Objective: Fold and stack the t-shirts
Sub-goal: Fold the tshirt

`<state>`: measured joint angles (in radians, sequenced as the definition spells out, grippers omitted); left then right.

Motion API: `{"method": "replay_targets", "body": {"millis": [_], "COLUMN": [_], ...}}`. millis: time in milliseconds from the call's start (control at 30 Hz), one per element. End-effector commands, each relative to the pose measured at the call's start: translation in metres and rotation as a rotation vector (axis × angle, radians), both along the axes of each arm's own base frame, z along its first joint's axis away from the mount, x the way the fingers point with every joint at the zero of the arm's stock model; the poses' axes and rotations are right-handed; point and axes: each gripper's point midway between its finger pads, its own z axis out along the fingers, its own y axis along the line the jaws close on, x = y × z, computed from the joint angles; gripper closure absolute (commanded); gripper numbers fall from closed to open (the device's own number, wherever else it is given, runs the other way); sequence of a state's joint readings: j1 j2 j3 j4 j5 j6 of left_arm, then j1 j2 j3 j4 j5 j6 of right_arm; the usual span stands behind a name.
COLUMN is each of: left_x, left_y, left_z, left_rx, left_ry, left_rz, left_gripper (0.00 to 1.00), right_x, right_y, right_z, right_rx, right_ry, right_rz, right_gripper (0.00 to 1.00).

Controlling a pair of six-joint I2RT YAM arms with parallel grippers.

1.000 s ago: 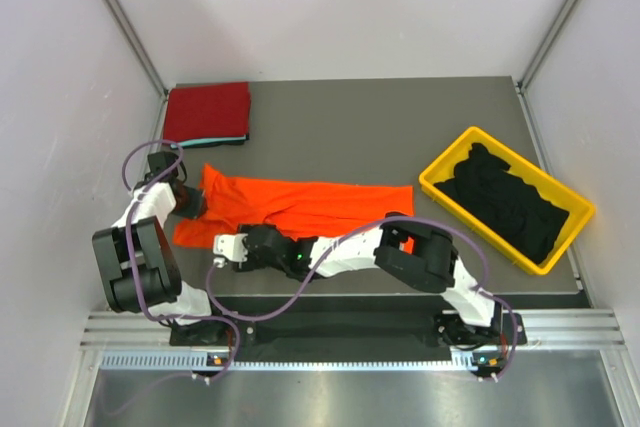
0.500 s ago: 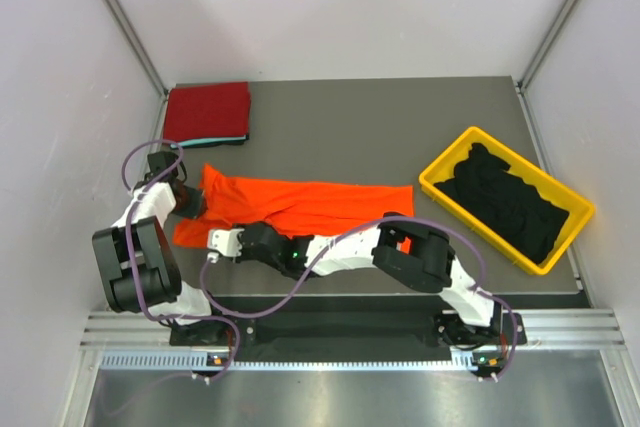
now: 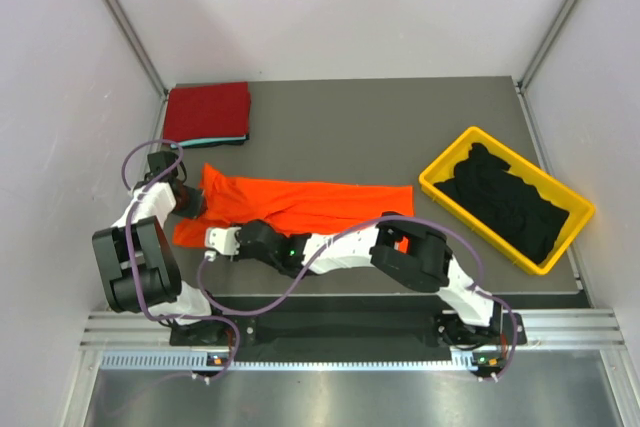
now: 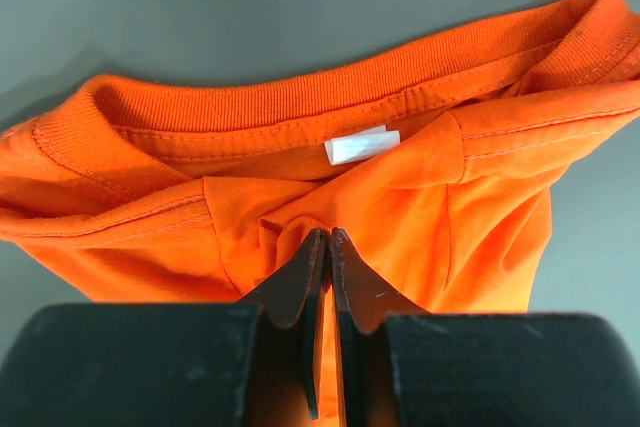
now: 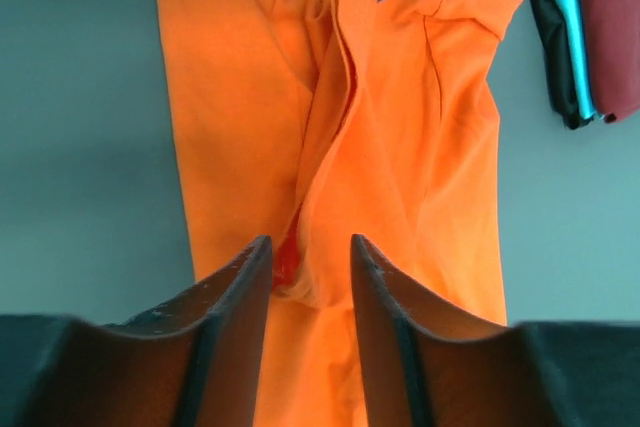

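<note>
The bright orange t-shirt (image 3: 330, 202) lies stretched left to right across the table. My left gripper (image 3: 193, 205) is at the shirt's left end, shut on a pinch of orange cloth (image 4: 328, 234) just below the ribbed collar (image 4: 300, 97) and its white label (image 4: 362, 146). My right gripper (image 3: 212, 238) reaches across to the shirt's near-left part. Its jaws stand open (image 5: 310, 244) on either side of a raised fold of orange cloth (image 5: 330, 147). A folded dark red t-shirt (image 3: 207, 112) lies on a teal one (image 5: 562, 7) and a black one at the far left.
A yellow bin (image 3: 438, 173) holding black t-shirts (image 3: 505, 207) stands at the right. The folded stack (image 5: 590, 27) lies close beyond the orange shirt's left end. Bare grey table (image 3: 340, 132) lies between the stack and the bin.
My right gripper has slid a little further left over the orange shirt, and its jaws have narrowed around the fold. The left gripper has not moved.
</note>
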<state>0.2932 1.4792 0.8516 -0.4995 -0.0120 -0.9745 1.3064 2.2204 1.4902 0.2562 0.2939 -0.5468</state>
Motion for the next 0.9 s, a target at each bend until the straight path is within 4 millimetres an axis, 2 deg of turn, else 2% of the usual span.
{"method": "replay_targets", "body": {"millis": [0, 167, 367, 533, 667, 767, 867], "left_x": [0.022, 0.024, 0.037, 0.051, 0.06, 0.06, 0.053], "left_y": [0.008, 0.009, 0.013, 0.016, 0.01, 0.006, 0.017], "left_z": [0.021, 0.021, 0.034, 0.04, 0.036, 0.033, 0.042], "left_rx": [0.03, 0.038, 0.06, 0.083, 0.048, 0.041, 0.126], "left_ry": [-0.087, -0.086, -0.133, -0.155, -0.155, -0.146, -0.129], "left_rz": [0.007, 0.007, -0.022, -0.073, -0.117, -0.161, -0.189], "left_gripper": [0.9, 0.9, 0.89, 0.86, 0.86, 0.86, 0.85], "right_x": [0.008, 0.014, 0.031, 0.036, 0.039, 0.042, 0.046], "right_y": [0.013, 0.015, 0.011, 0.009, 0.008, 0.005, 0.004], "right_z": [0.012, 0.013, 0.023, 0.019, 0.017, 0.017, 0.014], "right_rx": [0.046, 0.047, 0.089, 0.099, 0.122, 0.14, 0.146], "right_ry": [0.002, 0.003, 0.053, 0.115, 0.168, 0.205, 0.243], "right_rz": [-0.011, -0.023, -0.065, -0.072, -0.075, -0.08, -0.092], "right_gripper": [0.66, 1.0, 1.0, 1.0, 1.0, 1.0, 1.0]}}
